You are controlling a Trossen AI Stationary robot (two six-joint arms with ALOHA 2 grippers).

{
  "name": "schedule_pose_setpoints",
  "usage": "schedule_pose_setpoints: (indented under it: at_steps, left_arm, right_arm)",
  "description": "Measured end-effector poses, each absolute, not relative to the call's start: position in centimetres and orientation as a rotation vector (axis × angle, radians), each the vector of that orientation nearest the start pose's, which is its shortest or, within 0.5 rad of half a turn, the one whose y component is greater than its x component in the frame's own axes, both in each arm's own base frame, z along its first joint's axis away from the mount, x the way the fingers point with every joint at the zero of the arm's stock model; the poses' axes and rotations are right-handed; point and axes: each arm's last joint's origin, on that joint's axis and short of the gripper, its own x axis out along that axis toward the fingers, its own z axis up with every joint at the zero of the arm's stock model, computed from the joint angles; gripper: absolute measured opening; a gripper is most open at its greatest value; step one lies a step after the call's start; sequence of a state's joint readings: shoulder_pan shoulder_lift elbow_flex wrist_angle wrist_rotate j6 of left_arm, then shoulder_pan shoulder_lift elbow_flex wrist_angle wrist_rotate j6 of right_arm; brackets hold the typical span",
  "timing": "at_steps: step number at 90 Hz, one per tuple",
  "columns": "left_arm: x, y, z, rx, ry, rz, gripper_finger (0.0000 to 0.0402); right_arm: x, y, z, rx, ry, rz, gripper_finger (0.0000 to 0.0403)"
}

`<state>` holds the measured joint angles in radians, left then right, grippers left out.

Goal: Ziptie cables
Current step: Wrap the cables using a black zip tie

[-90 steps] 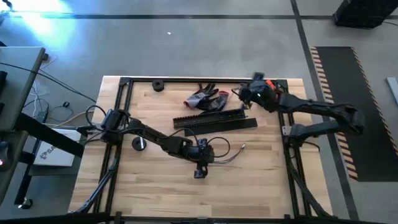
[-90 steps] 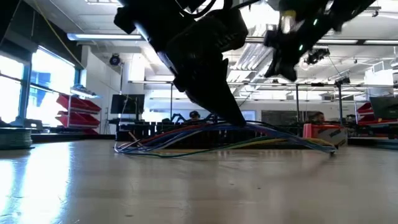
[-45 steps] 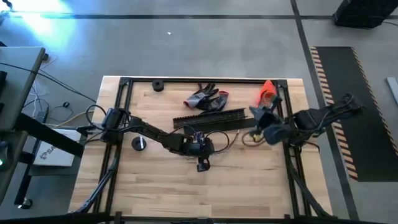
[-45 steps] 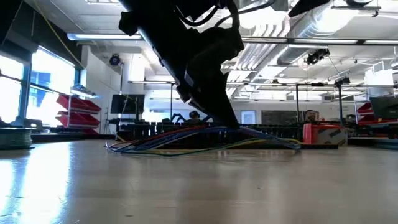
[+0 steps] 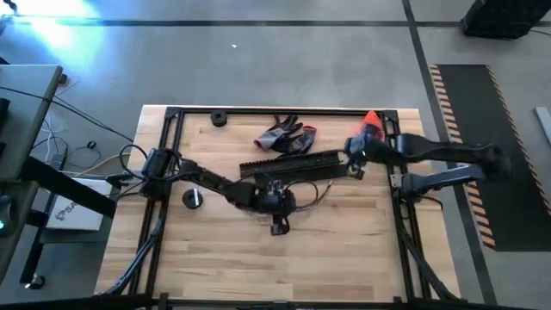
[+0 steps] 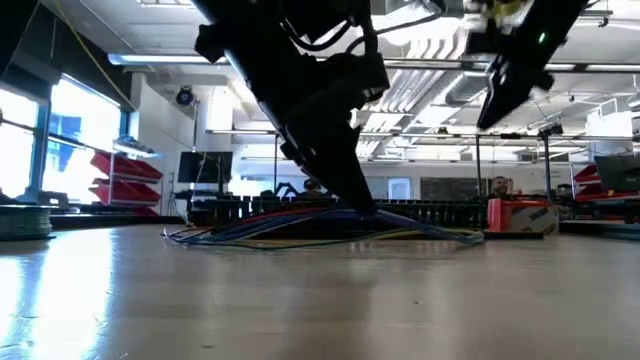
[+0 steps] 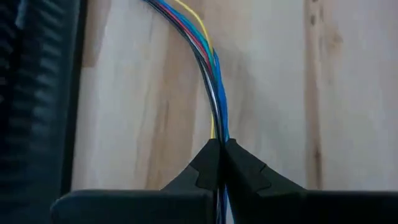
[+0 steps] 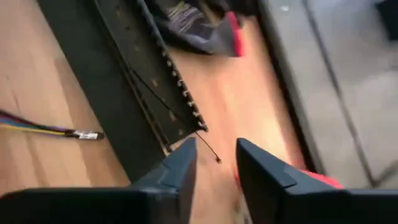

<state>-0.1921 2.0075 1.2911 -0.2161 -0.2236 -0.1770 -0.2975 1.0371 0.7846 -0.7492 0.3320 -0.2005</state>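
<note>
Left gripper [image 7: 221,163] pinches cables [image 7: 211,74] at mid-table [image 5: 344,250].
The coloured bundle lies just in front of the black strips [image 5: 288,164]; the right gripper [image 8: 214,165], fingers slightly apart, hovers over the strips' right end.

- The left claw [image 5: 277,205] sat low at the high view's centre, its fingers [image 7: 208,163] pinched together.
- The right claw [image 5: 355,160] hovered right of centre, fingers [image 8: 180,174] parted.
</note>
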Motion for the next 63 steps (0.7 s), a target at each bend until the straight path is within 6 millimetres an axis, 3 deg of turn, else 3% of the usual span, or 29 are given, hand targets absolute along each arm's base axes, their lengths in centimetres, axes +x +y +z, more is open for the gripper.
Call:
schedule_pose_setpoints:
  at_steps: [10, 24, 63]
  left_arm:
    - [40.8, -6.7, 15.0, 0.016, 0.905, 0.116, 0.0]
    - [40.9, -6.1, 15.0, 0.007, 0.904, 0.13, 0.0]
    - [41.1, -4.1, 15.0, -0.04, 0.916, 0.132, 0.0]
  right_arm:
    - [17.3, -8.7, 21.9, -0.182, 1.101, -0.432, 0.0149]
    - [16.6, -10.2, 19.8, -0.193, 1.178, -0.393, 0.0174]
    - [16.8, -13.1, 15.7, -0.284, 1.359, -0.309, 0.0176]
